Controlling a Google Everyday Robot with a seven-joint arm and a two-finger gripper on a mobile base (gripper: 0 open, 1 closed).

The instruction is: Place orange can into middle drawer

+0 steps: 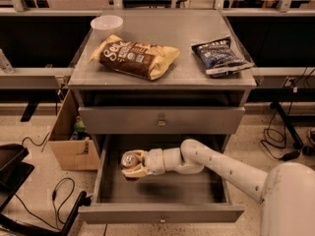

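The middle drawer point(160, 214) is pulled out, with its grey inside showing. My arm reaches into it from the right. My gripper point(133, 164) is over the left part of the drawer's inside and is shut on the orange can point(129, 160). The can's silver top faces up and left, and a beige finger point(139, 171) runs along its lower side. I cannot tell whether the can touches the drawer floor.
The top drawer point(161, 120) is shut above my arm. On the cabinet top lie a white bowl point(106, 23), a brown chip bag point(135, 58) and a blue chip bag point(221, 55). A cardboard box point(71, 144) and cables point(59, 195) are on the floor at left.
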